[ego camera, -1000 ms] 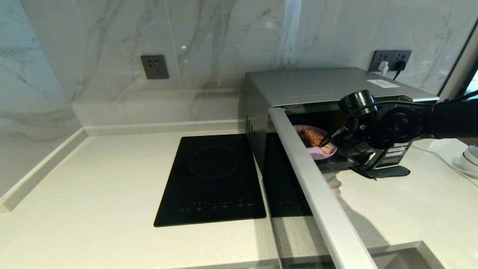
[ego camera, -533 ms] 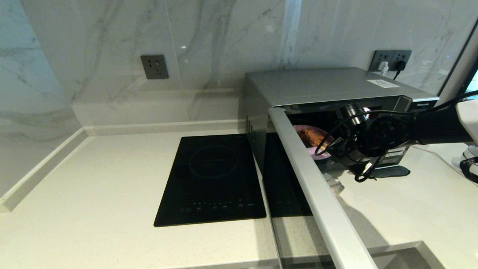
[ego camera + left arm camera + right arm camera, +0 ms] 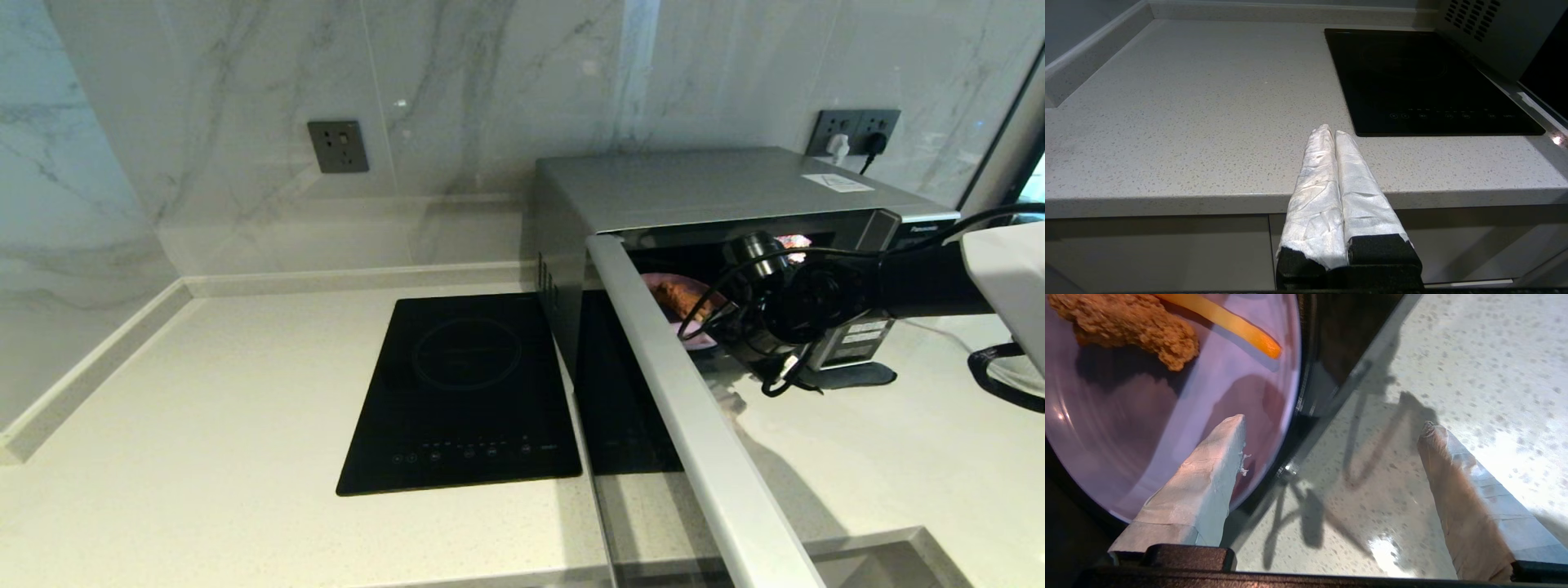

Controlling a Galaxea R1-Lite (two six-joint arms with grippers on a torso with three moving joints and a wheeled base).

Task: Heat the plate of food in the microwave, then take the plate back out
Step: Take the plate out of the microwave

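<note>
The silver-grey microwave point(image 3: 702, 184) stands at the back right with its door point(image 3: 678, 392) swung wide open toward me. Inside it sits the lilac plate of food point(image 3: 699, 340), seen close in the right wrist view as the plate point(image 3: 1147, 428) carrying a golden-brown fried piece point(image 3: 1126, 322) and an orange strip point(image 3: 1229, 322). My right gripper point(image 3: 1333, 424) is open at the microwave's mouth. One finger point(image 3: 1208, 486) hangs over the plate's near rim, the other point(image 3: 1457, 506) over the speckled counter. Nothing is held. My left gripper point(image 3: 1331, 132) is shut and parked at the counter's front edge.
A flat black induction hob point(image 3: 465, 392) lies left of the microwave. The open door juts out over the counter's front. Wall sockets point(image 3: 337, 145) and plugs point(image 3: 853, 131) sit on the marble backsplash. A dark mat point(image 3: 853, 376) lies under the microwave's right front.
My right wrist has rolled and shifted slightly left and down at the microwave's mouth. The plate has stayed where it was inside.
</note>
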